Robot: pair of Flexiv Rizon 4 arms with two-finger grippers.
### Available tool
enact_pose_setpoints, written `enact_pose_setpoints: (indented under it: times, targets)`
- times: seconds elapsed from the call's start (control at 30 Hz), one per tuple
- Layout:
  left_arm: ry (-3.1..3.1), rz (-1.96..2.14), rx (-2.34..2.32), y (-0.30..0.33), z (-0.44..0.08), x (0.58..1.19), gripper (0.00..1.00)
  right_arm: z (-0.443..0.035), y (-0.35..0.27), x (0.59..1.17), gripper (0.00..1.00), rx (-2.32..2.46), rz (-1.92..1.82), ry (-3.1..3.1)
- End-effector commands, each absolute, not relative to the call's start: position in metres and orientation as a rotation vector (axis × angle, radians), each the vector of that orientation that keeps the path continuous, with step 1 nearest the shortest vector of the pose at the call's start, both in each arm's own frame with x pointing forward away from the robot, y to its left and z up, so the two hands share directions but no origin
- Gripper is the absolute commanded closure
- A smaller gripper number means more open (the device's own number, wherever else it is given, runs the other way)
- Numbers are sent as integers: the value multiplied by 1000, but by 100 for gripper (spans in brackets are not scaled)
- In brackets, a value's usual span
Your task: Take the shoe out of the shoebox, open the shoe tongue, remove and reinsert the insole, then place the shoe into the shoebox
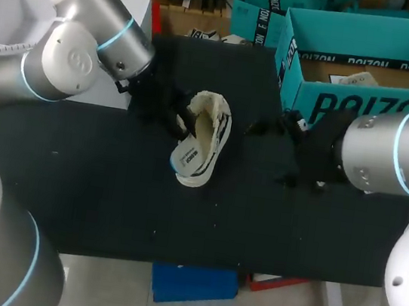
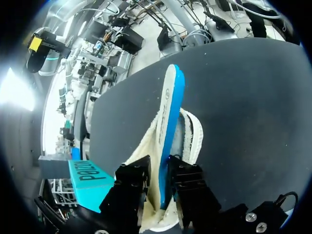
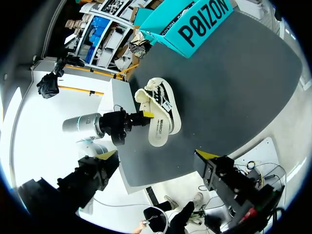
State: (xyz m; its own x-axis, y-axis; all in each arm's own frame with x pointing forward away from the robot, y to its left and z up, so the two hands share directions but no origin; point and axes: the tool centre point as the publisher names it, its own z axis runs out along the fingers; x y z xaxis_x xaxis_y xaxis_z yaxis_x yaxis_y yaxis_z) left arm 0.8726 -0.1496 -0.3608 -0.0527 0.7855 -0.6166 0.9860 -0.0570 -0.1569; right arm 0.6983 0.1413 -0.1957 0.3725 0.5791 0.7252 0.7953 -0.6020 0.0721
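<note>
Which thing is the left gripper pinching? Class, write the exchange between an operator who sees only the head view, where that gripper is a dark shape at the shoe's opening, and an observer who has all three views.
Observer: In the left wrist view the left gripper is shut on the insole, one finger on each face.
Operator: Is the insole free of the shoe?
Observer: No. Next to the fingers it sits between the cream walls of the shoe, and only its far end pokes out beyond them.
Operator: And my right gripper?
Observer: In the right wrist view the right gripper is open, with nothing between its fingers, and it is apart from the shoe.
</note>
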Motion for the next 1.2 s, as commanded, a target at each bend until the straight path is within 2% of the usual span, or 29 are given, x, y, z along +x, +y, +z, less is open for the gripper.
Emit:
enact_pose_setpoints:
  times: [0.03, 1.2]
  targets:
    - [1893, -832, 1906, -151, -360, 877, 100, -198, 148, 698, 0, -2435, -1156, -1178]
    - [1759, -680, 1930, -156, -349, 874, 100, -198, 148, 698, 0, -2435, -1156, -1178]
